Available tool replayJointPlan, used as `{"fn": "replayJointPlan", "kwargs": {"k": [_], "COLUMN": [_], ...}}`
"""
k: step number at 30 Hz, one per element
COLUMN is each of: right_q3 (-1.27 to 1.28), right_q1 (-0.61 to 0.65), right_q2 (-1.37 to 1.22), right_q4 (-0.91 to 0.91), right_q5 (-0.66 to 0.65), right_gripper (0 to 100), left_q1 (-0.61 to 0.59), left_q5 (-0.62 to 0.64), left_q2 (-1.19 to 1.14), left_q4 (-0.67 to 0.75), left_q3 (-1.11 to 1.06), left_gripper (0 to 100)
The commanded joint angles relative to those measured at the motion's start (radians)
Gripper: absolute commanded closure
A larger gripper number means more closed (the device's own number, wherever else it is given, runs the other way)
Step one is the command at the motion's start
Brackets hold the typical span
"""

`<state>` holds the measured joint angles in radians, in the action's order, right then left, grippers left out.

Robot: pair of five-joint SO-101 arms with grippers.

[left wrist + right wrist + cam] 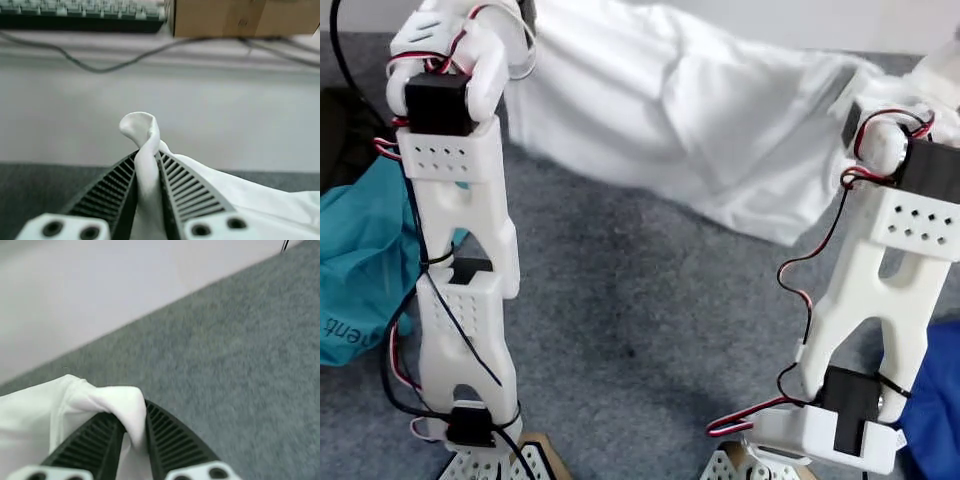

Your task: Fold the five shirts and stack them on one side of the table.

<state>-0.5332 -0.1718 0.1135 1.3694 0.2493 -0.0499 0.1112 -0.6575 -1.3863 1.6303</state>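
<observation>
Both the left pincer (147,156) and right pincer (134,415) pinch a bunched corner of the white shirt (700,110), which hangs in the air over the far side of the surface (620,300), so I reckon they should travel together, keeping that edge taut for a straight fold.

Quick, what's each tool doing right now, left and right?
Left tool: closed, pinching a bunched fold of the white shirt.
Right tool: closed, holding the white shirt too.
</observation>
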Motion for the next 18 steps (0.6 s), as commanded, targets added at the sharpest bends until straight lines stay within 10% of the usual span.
{"fn": "replayJointPlan", "kwargs": {"k": [1, 18], "right_q3": [-0.148, -0.449], "right_q1": [0.039, 0.081], "right_q2": [0.012, 0.272], "right_q4": [0.142, 0.392], "right_q5": [-0.078, -0.198], "right_gripper": [99.2, 99.2], "left_q1": [0.015, 0.061], "left_q5": [-0.003, -0.003], "left_q2": [0.09, 0.512], "left_q4": [-0.097, -0.365], "left_q3": [0.035, 0.033], "left_gripper": [99, 99]}}
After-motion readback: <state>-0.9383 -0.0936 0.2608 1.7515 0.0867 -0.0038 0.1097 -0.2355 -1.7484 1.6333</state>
